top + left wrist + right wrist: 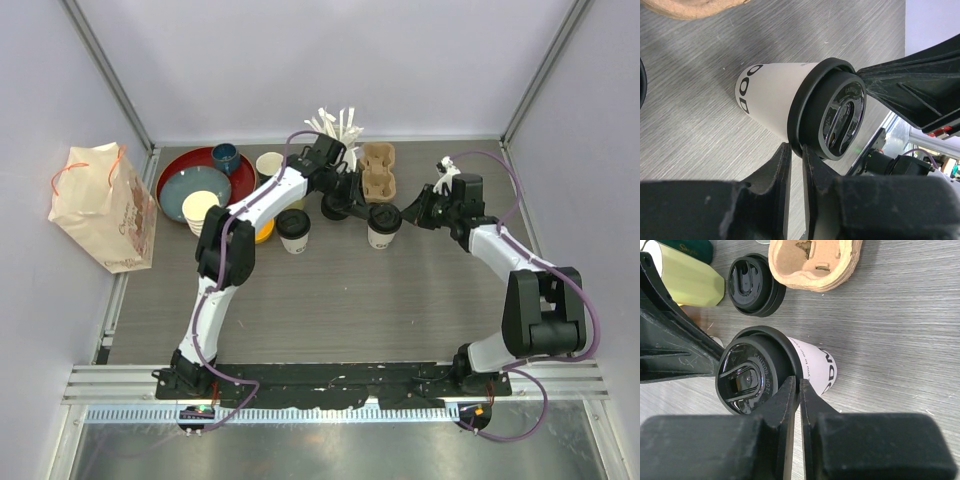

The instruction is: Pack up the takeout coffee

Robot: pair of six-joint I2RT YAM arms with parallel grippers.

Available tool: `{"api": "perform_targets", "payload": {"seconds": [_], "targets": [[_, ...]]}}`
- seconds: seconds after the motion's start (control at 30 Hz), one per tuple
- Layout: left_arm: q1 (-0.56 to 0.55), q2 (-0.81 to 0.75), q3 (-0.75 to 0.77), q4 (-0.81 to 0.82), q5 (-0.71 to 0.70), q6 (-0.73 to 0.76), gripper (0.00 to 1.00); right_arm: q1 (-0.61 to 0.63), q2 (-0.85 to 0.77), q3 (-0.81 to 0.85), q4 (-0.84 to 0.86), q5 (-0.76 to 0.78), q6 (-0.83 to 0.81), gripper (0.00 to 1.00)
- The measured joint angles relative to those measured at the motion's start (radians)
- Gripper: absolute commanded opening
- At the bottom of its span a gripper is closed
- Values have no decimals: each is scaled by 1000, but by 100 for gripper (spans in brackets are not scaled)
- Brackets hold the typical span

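Two takeout coffee cups with black lids stand on the table. One cup (384, 226) stands between both grippers; the other (293, 230) stands to its left. My left gripper (358, 208) is shut on the left side of the middle cup's lid rim; in the left wrist view the fingers (782, 165) pinch the rim of that cup (775, 100). My right gripper (408, 215) is shut on the opposite side of the rim; the right wrist view shows its fingers (790, 395) on the lid (752, 372). A loose black lid shows behind.
A cardboard cup carrier (378, 170) lies just behind the cups. A red tray (172, 170) holds a blue bowl and mugs at back left. A yellow mug (687, 280) stands near the second cup. A paper bag (105, 205) stands at far left. White utensils (338, 125) stand at the back.
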Motion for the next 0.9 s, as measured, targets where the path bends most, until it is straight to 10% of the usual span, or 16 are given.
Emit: {"api": "perform_targets", "payload": {"seconds": [0.9], "targets": [[47,-2,-203,277,237,-271,0,-15,24,-54,144,-19,4,1]]}}
